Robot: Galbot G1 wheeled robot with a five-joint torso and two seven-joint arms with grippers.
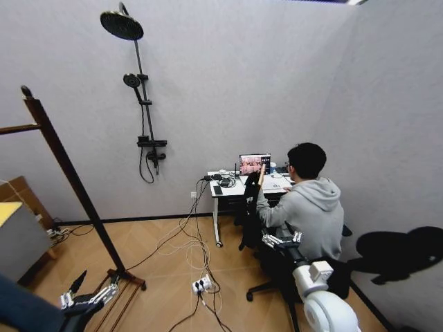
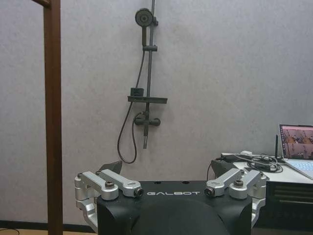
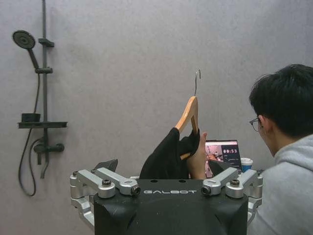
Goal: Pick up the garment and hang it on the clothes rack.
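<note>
1. At the far left stands the clothes rack [image 1: 66, 166], its post leaning across the head view; we take it as our landmark.
2. Low beside the rack's foot hangs our left gripper [image 1: 86, 294], its jaws spread and empty. In its wrist view the rack post [image 2: 53, 117] rises close at hand.
3. On the wall to the right of the rack is a shower fitting [image 1: 142, 104], and cables trail over the floor toward a power strip [image 1: 201, 283].
4. Further right of the rack stands a worktop [image 1: 239, 187] with a laptop [image 1: 255, 164].
5. The garment [image 3: 168, 159] is well to the right of the rack, on its wooden hanger [image 3: 188, 115], held up by a person's hand [image 3: 198, 159] in front of that worktop.
6. Our right gripper [image 1: 280, 240] is farthest from the rack, just short of the garment, jaws wide and holding nothing.
7. To do this step well, we judge we should close on the hanger's neck below the hook, clear of the hand, so the hook stays free for the rail.
</note>
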